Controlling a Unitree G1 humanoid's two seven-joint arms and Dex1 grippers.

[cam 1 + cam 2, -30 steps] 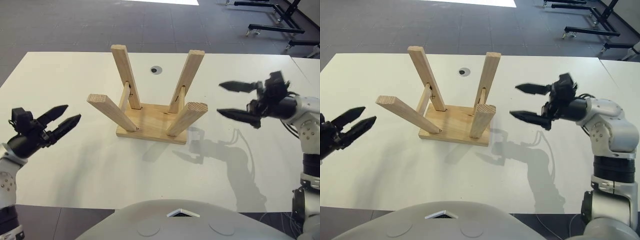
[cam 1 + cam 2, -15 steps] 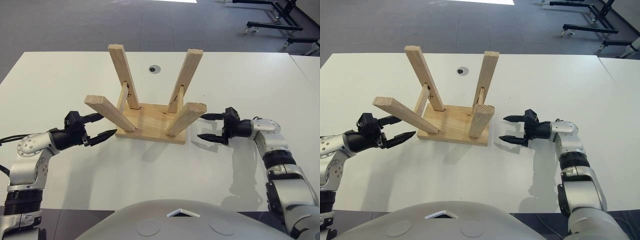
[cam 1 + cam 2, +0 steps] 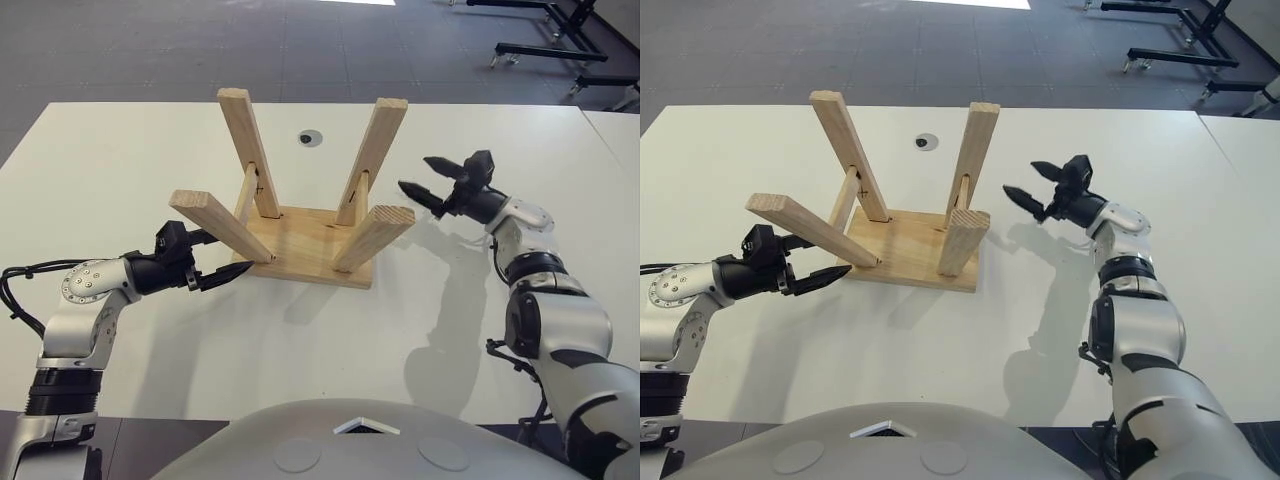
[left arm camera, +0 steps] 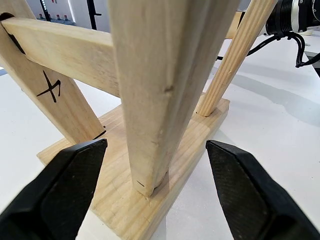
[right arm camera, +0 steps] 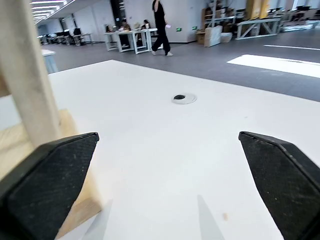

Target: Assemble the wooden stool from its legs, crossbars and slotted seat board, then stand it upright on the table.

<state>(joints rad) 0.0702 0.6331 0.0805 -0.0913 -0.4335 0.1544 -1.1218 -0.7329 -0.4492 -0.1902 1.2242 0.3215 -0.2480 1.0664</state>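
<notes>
Jaws of your black two-finger left gripper [image 3: 228, 252] are standing wide apart, straddling the base of the near left leg [image 3: 215, 224] without touching it, gripping nothing. The pale wooden stool [image 3: 296, 225] is lying upside down, its flat seat board [image 3: 305, 262] resting on the white table [image 3: 130, 160], four splayed legs pointing up. Your black right gripper [image 3: 415, 172] is hovering low over the table, to the right of the far right leg, likewise open and empty. Farther back, a small round dark port [image 3: 312, 139] is sitting in the tabletop.
</notes>
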